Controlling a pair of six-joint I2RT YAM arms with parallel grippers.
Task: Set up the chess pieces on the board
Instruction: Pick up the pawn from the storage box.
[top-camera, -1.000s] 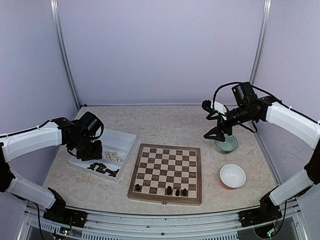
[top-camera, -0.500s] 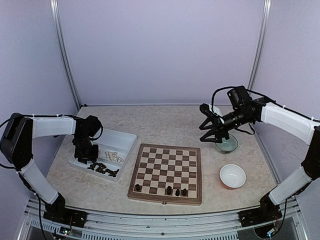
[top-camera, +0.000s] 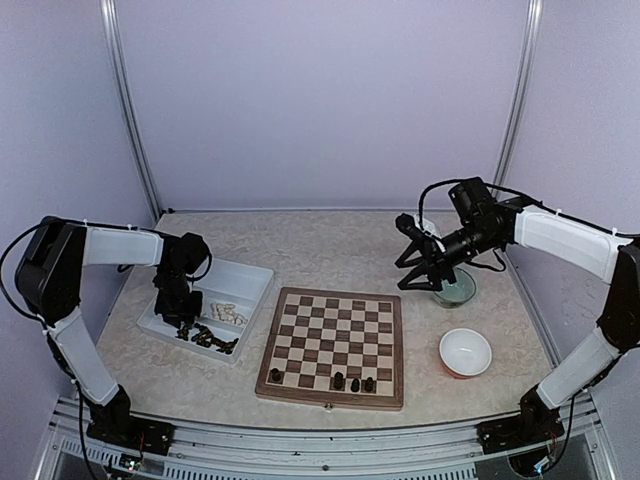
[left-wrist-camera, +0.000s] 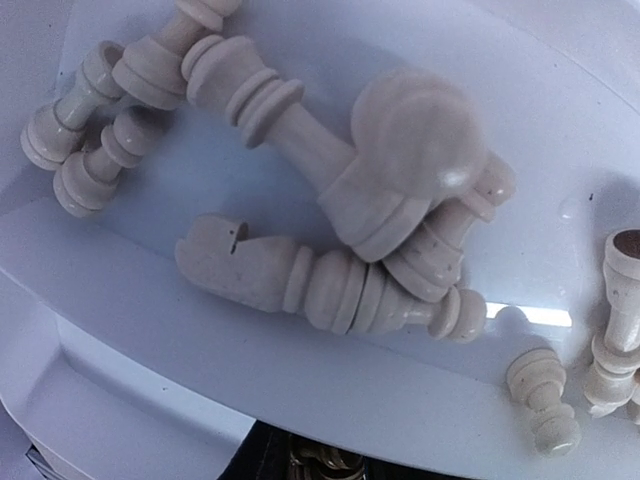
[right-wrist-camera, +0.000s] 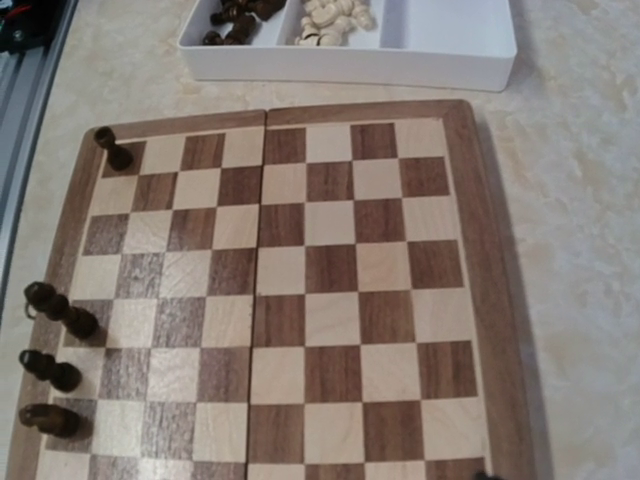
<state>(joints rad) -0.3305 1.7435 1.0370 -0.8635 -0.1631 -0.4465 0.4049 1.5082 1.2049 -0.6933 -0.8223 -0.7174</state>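
The board (top-camera: 335, 322) lies mid-table, and a few dark chess pieces (top-camera: 354, 383) stand along its near row, with one more (top-camera: 275, 375) at the near left corner. The right wrist view shows the board (right-wrist-camera: 360, 290) with those dark pieces (right-wrist-camera: 60, 310) at its left side. My left gripper (top-camera: 180, 316) is down inside the white tray (top-camera: 255, 278); its fingers are hidden. Cream chess pieces (left-wrist-camera: 300, 275) lie heaped right under its camera. My right gripper (top-camera: 417, 278) hangs open and empty above the table, beyond the board's far right corner.
The tray holds dark pieces (top-camera: 210, 338) and cream pieces (top-camera: 228, 313) in separate compartments. A green bowl (top-camera: 457, 291) sits just right of my right gripper. A white and orange bowl (top-camera: 466, 352) stands right of the board.
My left arm has folded back and dropped its gripper deeper into the tray. My right gripper has shifted slightly left and its fingers have narrowed.
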